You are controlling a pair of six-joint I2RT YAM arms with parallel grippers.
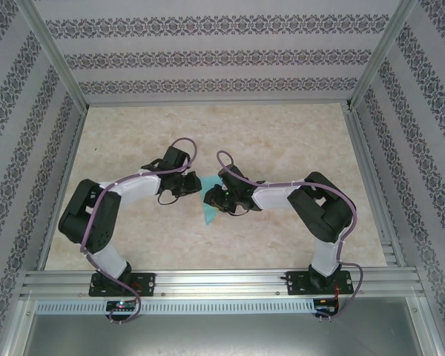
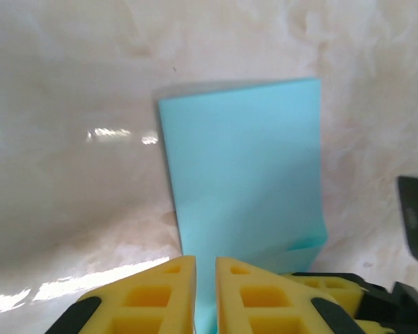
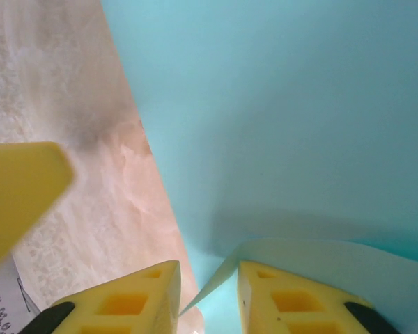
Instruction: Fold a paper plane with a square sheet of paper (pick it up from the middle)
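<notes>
The turquoise sheet of paper [image 1: 208,213] lies folded on the marble table, between my two grippers at the middle. In the left wrist view the paper [image 2: 244,174] is a tall layered piece. Its near edge runs into the narrow gap of my left gripper [image 2: 205,292], whose jaws stand slightly apart. My right gripper [image 3: 209,296] is open, with a lifted flap of the paper [image 3: 285,104] poking loosely between its fingers. From above, the left gripper [image 1: 193,187] and right gripper [image 1: 211,197] nearly touch over the paper. A finished paper plane is out of view.
The beige marble table [image 1: 282,141] is fenced by aluminium rails and patterned walls. A finger of the right gripper [image 2: 327,287] sits close beside my left jaws. A blurred yellow finger of the left gripper [image 3: 21,188] shows at the left of the right wrist view.
</notes>
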